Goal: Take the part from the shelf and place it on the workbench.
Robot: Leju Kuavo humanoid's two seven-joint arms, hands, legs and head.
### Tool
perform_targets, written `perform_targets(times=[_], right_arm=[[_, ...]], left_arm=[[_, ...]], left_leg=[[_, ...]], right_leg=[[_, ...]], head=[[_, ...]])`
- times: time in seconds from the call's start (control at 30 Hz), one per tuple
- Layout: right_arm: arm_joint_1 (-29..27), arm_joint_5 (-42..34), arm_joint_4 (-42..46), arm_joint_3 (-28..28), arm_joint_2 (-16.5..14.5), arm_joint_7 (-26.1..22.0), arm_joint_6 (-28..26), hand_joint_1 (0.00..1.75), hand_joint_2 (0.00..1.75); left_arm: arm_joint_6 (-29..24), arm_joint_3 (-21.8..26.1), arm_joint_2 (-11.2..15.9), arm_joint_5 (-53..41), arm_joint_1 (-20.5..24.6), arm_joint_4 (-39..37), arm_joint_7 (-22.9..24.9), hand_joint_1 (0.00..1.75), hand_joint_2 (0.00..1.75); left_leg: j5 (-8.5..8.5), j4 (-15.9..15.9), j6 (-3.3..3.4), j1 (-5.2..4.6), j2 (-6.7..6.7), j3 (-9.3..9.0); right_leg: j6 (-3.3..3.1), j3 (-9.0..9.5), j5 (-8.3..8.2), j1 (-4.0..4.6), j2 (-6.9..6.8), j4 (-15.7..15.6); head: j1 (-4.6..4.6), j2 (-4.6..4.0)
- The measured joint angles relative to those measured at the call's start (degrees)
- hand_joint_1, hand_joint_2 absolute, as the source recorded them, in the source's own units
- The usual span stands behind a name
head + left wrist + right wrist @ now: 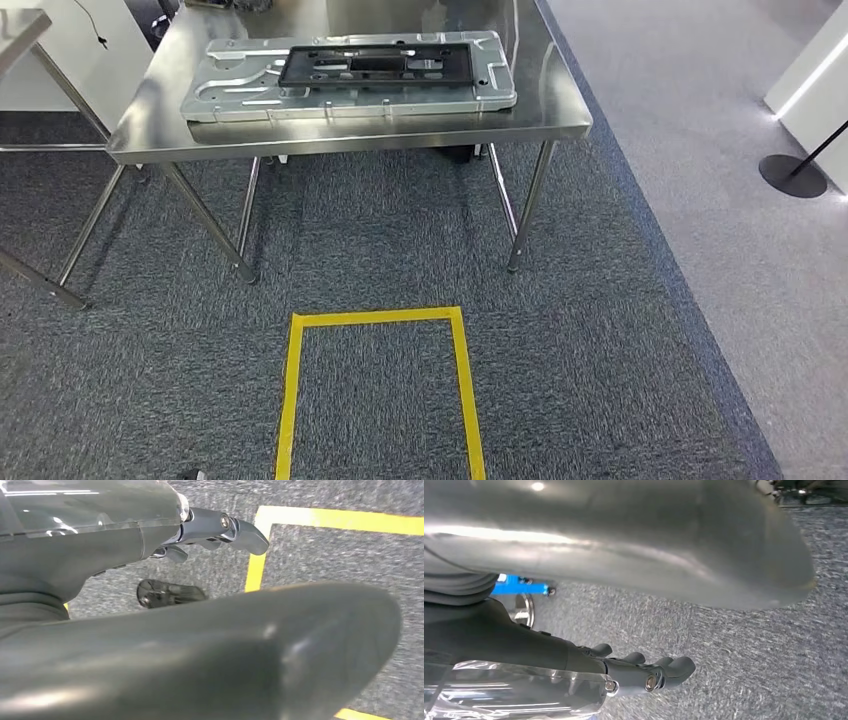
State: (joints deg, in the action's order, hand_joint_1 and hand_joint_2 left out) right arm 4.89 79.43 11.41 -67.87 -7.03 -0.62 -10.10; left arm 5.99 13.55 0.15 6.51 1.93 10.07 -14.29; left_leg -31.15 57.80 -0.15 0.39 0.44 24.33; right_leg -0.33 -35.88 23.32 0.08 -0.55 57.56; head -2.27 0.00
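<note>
Both hands [220, 530] [644, 672] hang empty, fingers apart, above carpet [749, 655]

No legible text, label, brand or number in any of my views. The part [350, 75] on the workbench [540, 110] carries no readable marking — too small to tell. One floor sign — a yellow tape rectangle [291, 390] on the carpet [600, 350], unlettered.
</note>
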Motion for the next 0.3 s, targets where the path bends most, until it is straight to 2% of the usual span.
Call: perform_targets(times=[0.03,0.07,0.1,0.13,0.17,0.2,0.27,0.3], right_arm=[[0.0,-0.2,0.0,-0.1,0.0,-0.1,0.0,0.00,0.00],[0.0,-0.4,0.0,-0.3,0.0,-0.1,0.0,0.00,0.00],[0.1,-0.6,0.0,-0.5,0.1,-0.1,0.0,0.00,0.00],[0.0,-0.8,0.0,-0.7,0.2,0.0,0.0,0.00,0.00],[0.0,-1.0,0.0,-0.8,0.3,0.2,0.0,0.00,0.00],[-0.1,-1.2,0.0,-1.0,0.3,0.5,0.1,0.00,0.00],[-0.2,-1.5,0.0,-1.3,0.4,1.1,0.3,0.00,0.00],[-0.2,-1.6,0.0,-1.3,0.4,1.2,0.4,0.00,0.00]], left_arm=[[-0.3,0.0,0.0,0.0,0.1,0.0,0.0,0.00,0.00],[-0.5,0.0,-0.1,0.0,0.1,0.0,0.0,0.00,0.00],[-0.7,0.0,-0.2,0.0,0.1,0.0,0.1,0.00,0.00],[-0.8,0.0,-0.3,0.0,0.0,0.0,0.1,0.00,0.00],[-0.9,0.1,-0.4,0.0,-0.1,0.0,0.1,0.00,0.00],[-0.9,0.1,-0.5,-0.1,-0.1,0.0,0.1,0.00,0.00],[-1.1,0.1,-0.5,-0.2,-0.1,0.0,0.2,0.00,0.00],[-1.2,0.1,-0.5,-0.3,-0.1,0.0,0.3,0.00,0.00]], left_leg=[[-1.24,-2.7,0.31,-0.16,0.00,-1.54],[-1.44,-3.5,0.65,-0.21,0.03,-1.63],[-0.97,-3.5,1.04,-0.20,0.14,-1.29],[-0.46,-3.6,1.47,-0.15,0.24,-0.94],[0.16,-3.6,1.86,-0.09,0.35,-0.46],[0.73,-3.6,2.15,-0.08,0.44,0.14],[1.66,-3.4,2.37,-0.25,0.46,1.54],[1.88,-3.3,2.38,-0.30,0.46,1.90]], right_leg=[[0.34,-0.17,-0.47,0.02,-0.06,0.1],[0.72,-0.26,-1.02,-0.01,-0.14,0.0],[1.05,-0.42,-1.26,-0.18,-0.10,0.0],[1.35,-0.77,-0.71,-0.28,-0.01,0.7],[1.62,-1.55,0.86,-0.37,0.11,2.6],[1.82,-2.77,3.29,-0.52,0.23,5.8],[2.19,-5.42,8.13,-0.61,0.31,13.7],[2.28,-6.08,9.18,-0.63,0.32,15.8]], head=[[0.00,0.00],[0.01,0.00],[0.01,0.00],[0.01,0.00],[0.02,0.00],[0.02,-0.01],[0.02,-0.01],[0.02,-0.01]])
